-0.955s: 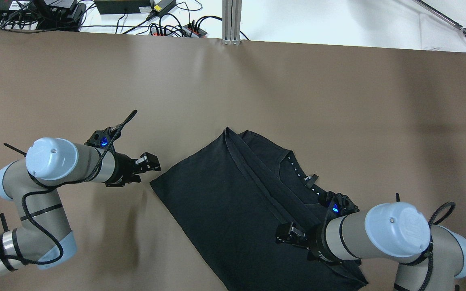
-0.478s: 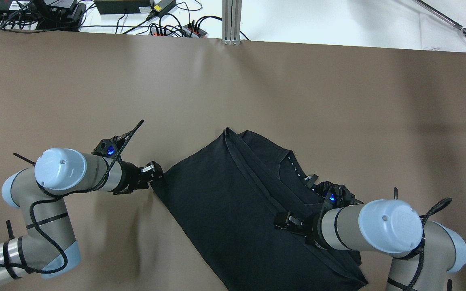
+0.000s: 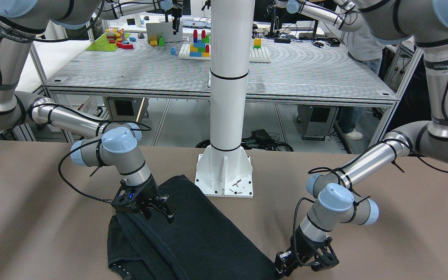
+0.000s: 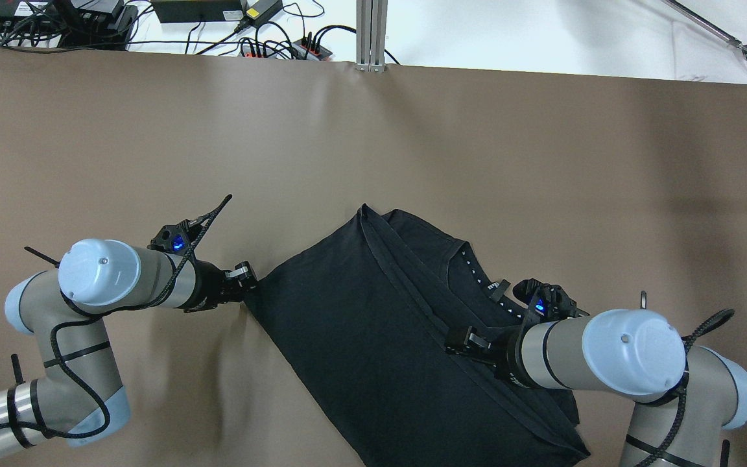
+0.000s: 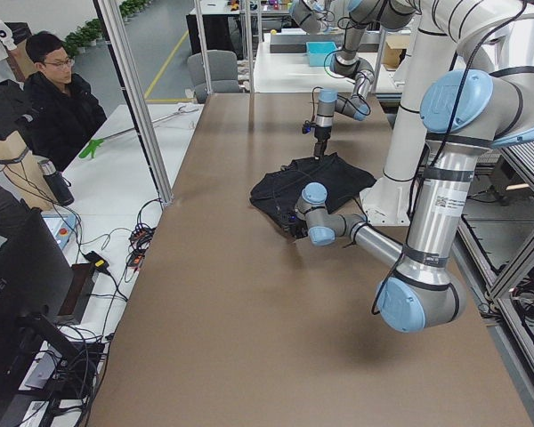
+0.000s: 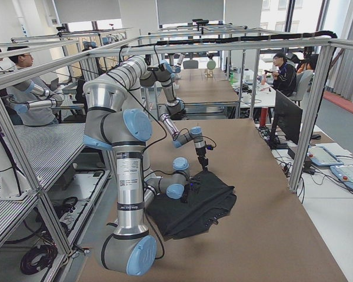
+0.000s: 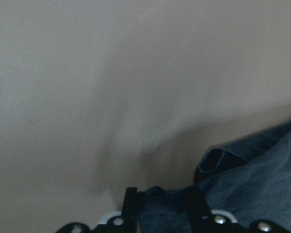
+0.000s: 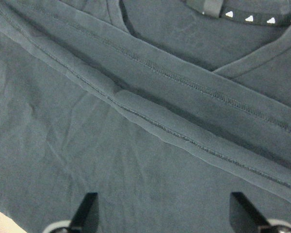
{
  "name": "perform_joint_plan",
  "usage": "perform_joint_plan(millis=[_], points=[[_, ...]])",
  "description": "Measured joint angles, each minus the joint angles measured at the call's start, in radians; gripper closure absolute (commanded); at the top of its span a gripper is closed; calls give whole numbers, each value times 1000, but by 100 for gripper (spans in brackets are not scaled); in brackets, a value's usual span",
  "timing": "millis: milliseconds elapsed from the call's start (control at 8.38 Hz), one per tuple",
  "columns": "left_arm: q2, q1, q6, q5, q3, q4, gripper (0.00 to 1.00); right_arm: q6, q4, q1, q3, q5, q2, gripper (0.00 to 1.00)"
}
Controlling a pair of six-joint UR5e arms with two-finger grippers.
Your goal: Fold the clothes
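Corner grip first. On the left, your left gripper (image 4: 250,281) is down at the table (image 4: 153,130), right on the leftmost corner of the clothes (image 4: 360,311). In the wrist view dark cloth is bunched between its fingers (image 7: 130,204), and they are still closing on it. I'd judge that pinch shallow, so once it closes, raise it gently and watch that the corner doesn't slide out.

In the middle, the clothes lie flat and skewed across the near half of the table. A hem band (image 4: 406,285) runs from the far tip down toward the near right, and a row of pale studs (image 4: 477,269) sits just beyond it.

On the right, your right gripper (image 4: 459,342) hangs over the cloth just beside that band with its fingers (image 8: 89,211) spread wide and nothing between them. Whether the tips touch the fabric I can't tell.

Bring it down onto an edge rather than the flat middle, and make sure it gathers every layer there. Then lift both arms level and together, with light tension between them, so the fold lands straight. Pull from one side alone and the whole garment will likely drag or twist.
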Motion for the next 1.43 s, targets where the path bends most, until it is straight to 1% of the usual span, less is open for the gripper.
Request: perform_joint_plan(millis=[119, 239, 358, 478, 716, 955, 1194, 1313, 1433], points=[[0, 0, 3, 0, 2, 0, 48, -1, 0, 4, -1, 0, 0, 5], [0, 0, 4, 0, 3, 0, 64, -1, 0, 6, -2, 0, 0, 5], [-1, 0, 6, 0, 5, 0, 84, -1, -1, 6, -3, 0, 1, 5], [-4, 0, 7, 0, 10, 0, 99, -1, -1, 8, -5, 0, 1, 5], [-10, 0, 5, 0, 19, -1, 100, -1, -2, 8, -7, 0, -1, 5], [-4, -17, 16, -18, 5, -2, 100, -2, -2, 9, -8, 1, 0, 5], [-7, -104, 95, -83, 16, 4, 100, -1, -2, 9, -5, 1, 3, 5], [-34, -168, 149, -116, 68, 5, 100, -1, -2, 9, -4, 0, 4, 5], [-114, -232, 187, -149, 174, 6, 100, -1, -2, 12, -3, -2, 4, 5]])
